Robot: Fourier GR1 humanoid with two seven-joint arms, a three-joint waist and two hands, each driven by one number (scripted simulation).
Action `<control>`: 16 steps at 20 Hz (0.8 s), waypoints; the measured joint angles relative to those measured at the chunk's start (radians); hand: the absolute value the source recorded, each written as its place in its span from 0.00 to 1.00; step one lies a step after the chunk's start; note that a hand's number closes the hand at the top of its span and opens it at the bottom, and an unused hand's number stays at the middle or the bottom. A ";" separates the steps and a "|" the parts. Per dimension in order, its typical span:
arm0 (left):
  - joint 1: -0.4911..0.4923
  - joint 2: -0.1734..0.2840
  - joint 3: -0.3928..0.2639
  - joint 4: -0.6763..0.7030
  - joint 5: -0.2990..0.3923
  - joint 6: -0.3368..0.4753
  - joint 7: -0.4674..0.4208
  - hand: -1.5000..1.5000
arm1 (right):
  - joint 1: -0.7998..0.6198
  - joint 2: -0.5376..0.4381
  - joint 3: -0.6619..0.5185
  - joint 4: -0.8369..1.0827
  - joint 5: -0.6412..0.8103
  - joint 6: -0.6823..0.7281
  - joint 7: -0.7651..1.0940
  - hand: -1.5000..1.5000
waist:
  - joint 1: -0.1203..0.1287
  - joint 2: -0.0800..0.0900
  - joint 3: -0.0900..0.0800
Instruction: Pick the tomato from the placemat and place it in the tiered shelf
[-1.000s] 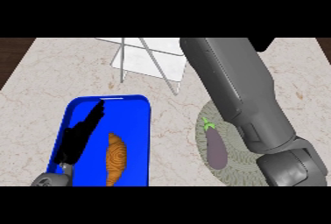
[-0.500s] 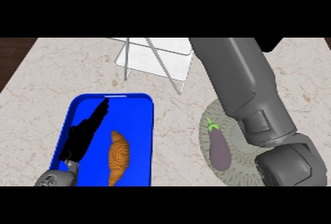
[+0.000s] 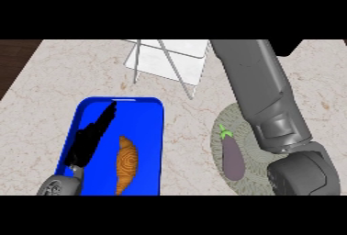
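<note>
Nearest me, bottom left: left forearm [image 3: 59,187] comes in at the lower edge, grey wrist just showing. Left hand [image 3: 92,137] sits over the left half of the blue tray [image 3: 152,137], fingers straight and together, pointing up and slightly right, nothing in it. I can't tell if it touches the tray floor or hangs above it.

On the same tray, just right of the hand: a croissant [image 3: 126,163], lying lengthwise, apart from the fingers.

Bottom right: the right arm's bulky joint covers the lower right part of the round woven placemat [image 3: 227,117]. What I see on the placemat is an eggplant [image 3: 233,158], purple with a green stem, stem end pointing away from me, lying along the mat's left half. That's the only item I can make out there; the arm hides the rest of the mat, so whatever lies under it I can't see.

Right forearm [image 3: 261,92] runs from that joint up and slightly left across the counter [image 3: 68,78] and leaves the view at the top. Its hand is out of view, so no read on its fingers.

Far end: the tiered shelf [image 3: 169,59], white panel with thin wire legs, stands at top centre, just left of the right forearm. From here the arm passes beside the shelf; I can't tell whether they touch.
</note>
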 measured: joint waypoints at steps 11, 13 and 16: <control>0.073 0.013 0.041 -0.018 0.010 0.025 0.013 0.50 | 0.063 -0.020 -0.024 -0.056 0.104 -0.332 -0.038 0.00 | -0.101 -0.041 -0.001; 0.093 0.019 0.054 -0.023 0.015 0.029 0.012 0.50 | 0.098 -0.018 -0.027 -0.091 0.142 -0.338 0.005 0.00 | -0.124 -0.050 -0.001; 0.129 0.021 0.065 -0.031 0.020 0.034 -0.008 0.50 | 0.173 -0.011 -0.007 -0.181 0.171 -0.318 0.060 0.00 | -0.151 -0.062 -0.001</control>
